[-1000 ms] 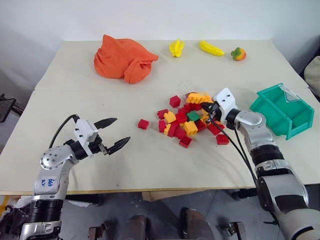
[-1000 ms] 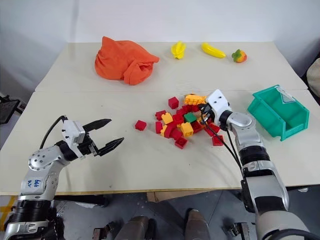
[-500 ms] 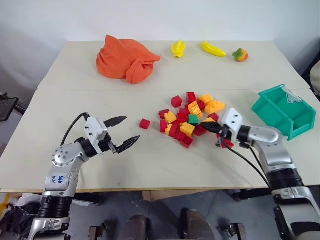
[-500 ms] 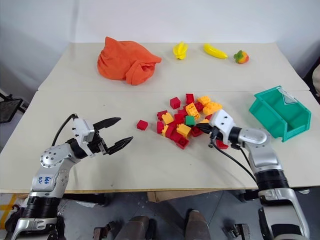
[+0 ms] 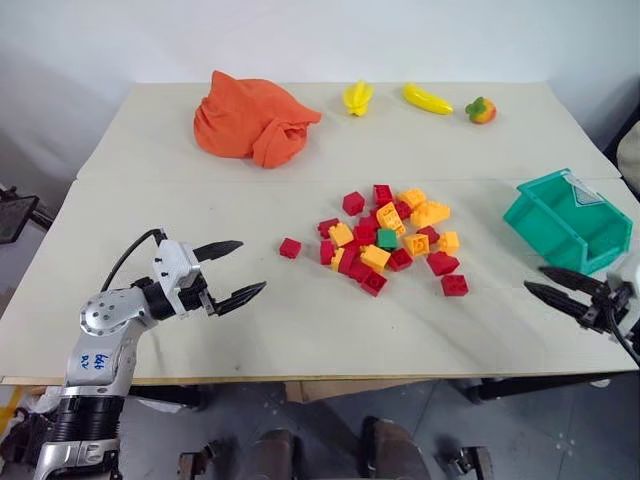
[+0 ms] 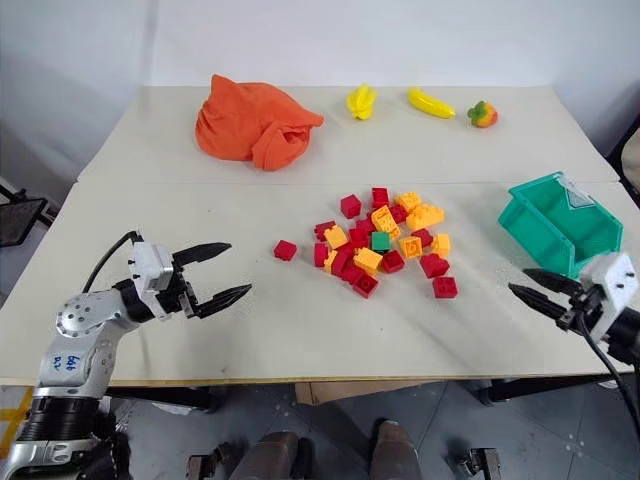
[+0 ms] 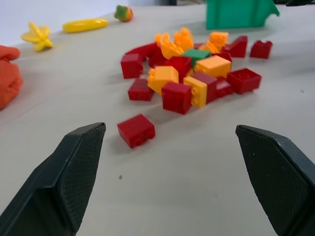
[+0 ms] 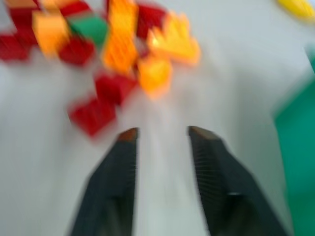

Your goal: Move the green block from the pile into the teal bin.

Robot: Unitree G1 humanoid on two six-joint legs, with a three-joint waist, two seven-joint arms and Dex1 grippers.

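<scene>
On the desk (image 5: 300, 330), green block (image 5: 387, 238) sat in the pile (image 5: 385, 240), teal bin (image 5: 565, 220) w/o it. Both grippers, left (image 5: 232, 272) & right (image 5: 560, 288), spread, empty. Nothing done yet imo.

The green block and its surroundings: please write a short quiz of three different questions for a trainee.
1. True or false: the green block already lies inside the teal bin.
2. Which pincer is nearer the bin? A) left pincer B) right pincer
3. Fill in: the single red brick apart from the pile lies toward the robot's ____ side.

Key: 1 false, it sits in the pile. 2 B. 3 left.
</scene>
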